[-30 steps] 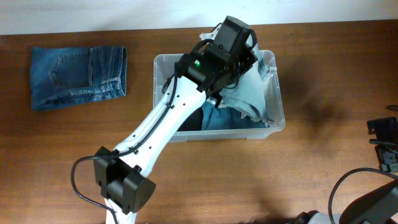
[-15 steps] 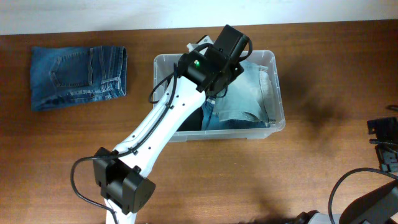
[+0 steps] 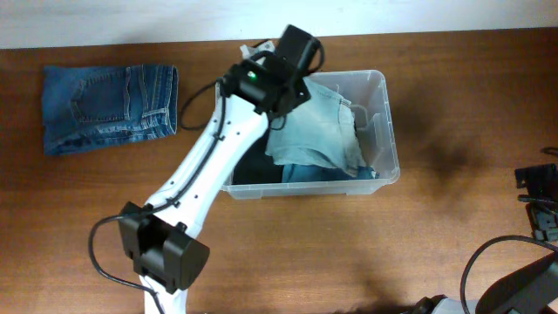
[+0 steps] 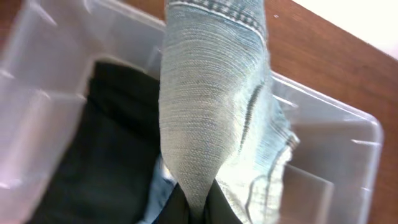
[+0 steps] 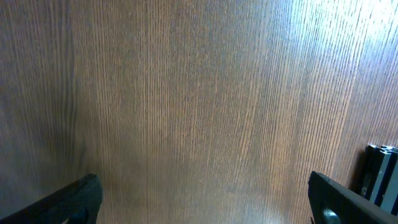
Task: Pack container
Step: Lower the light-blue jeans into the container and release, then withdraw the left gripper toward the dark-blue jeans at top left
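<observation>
The clear plastic container (image 3: 389, 122) stands at the table's back middle; its wall also shows in the left wrist view (image 4: 348, 143). My left gripper (image 4: 198, 213) is shut on light-blue jeans (image 3: 318, 131), which hang from it over the container's left half (image 4: 211, 112). A dark garment (image 4: 99, 162) and a blue one (image 3: 314, 173) lie inside the bin. My right gripper (image 5: 205, 199) is open and empty over bare wood at the right.
A folded pair of dark-blue jeans (image 3: 109, 106) lies at the back left of the wooden table (image 3: 453, 218). My left arm (image 3: 205, 174) reaches diagonally from the front edge to the bin. A black fixture (image 5: 379, 174) sits at the right edge.
My left gripper has moved left across the container, dragging the light-blue jeans with it. The right arm has not moved.
</observation>
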{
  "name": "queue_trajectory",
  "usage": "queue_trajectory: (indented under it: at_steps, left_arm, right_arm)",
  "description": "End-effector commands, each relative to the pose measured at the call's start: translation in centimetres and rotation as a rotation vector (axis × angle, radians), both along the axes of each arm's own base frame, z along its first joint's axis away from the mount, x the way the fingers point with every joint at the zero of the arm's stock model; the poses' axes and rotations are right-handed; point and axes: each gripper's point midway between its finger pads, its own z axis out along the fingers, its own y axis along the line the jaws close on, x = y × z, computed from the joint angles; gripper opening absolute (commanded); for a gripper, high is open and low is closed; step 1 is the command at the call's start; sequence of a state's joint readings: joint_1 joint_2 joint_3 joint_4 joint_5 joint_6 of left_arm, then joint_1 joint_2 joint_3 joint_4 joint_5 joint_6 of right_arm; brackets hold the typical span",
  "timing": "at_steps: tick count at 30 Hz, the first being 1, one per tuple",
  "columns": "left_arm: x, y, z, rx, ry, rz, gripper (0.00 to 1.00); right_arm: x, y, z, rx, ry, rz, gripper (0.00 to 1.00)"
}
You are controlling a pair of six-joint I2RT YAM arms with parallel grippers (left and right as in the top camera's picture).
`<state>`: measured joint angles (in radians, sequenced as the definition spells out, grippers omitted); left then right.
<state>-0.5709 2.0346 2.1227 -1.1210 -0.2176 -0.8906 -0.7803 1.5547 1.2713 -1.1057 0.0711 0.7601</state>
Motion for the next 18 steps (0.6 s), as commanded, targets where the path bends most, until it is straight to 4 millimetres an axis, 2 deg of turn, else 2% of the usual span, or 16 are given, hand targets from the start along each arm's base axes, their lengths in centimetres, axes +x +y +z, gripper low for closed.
queue_trajectory:
  at_steps: [1,2,4,5,6,9,18]
  left_arm:
    - [1.5,3.4,2.1,0.116,-0.068,-0.088,0.22]
    - [1.6,3.5,1.9,0.124,-0.061,-0.116,0.37]
    - [1.8,3.6,1.3,0.132,-0.041,-0.174,0.55]
    - [1.8,3.6,0.8,0.132,-0.026,-0.191,0.8]
    - [1.7,3.6,0.5,0.133,-0.014,-0.199,0.99]
    - [1.8,3.8,-0.4,0.145,0.01,-0.196,0.99]
    - [2.4,3.9,-0.1,0.271,-0.035,-0.36,0.99]
  right_arm:
    - [-0.3,-0.2,0.2,-0.013,0.002,-0.016,0.98]
    - [-0.3,-0.2,0.2,-0.013,0.002,-0.016,0.98]
    - [-0.3,-0.2,0.2,-0.013,0.002,-0.016,0.99]
    - [-0.3,-0.2,0.2,-0.013,0.002,-0.016,0.98]
    - [-0.3,-0.2,0.2,-0.013,0.002,-0.016,0.98]
    - [-0.3,-0.2,0.2,-0.013,0.002,-0.016,0.98]
    - [-0.3,-0.2,0.2,-0.013,0.002,-0.016,0.98]
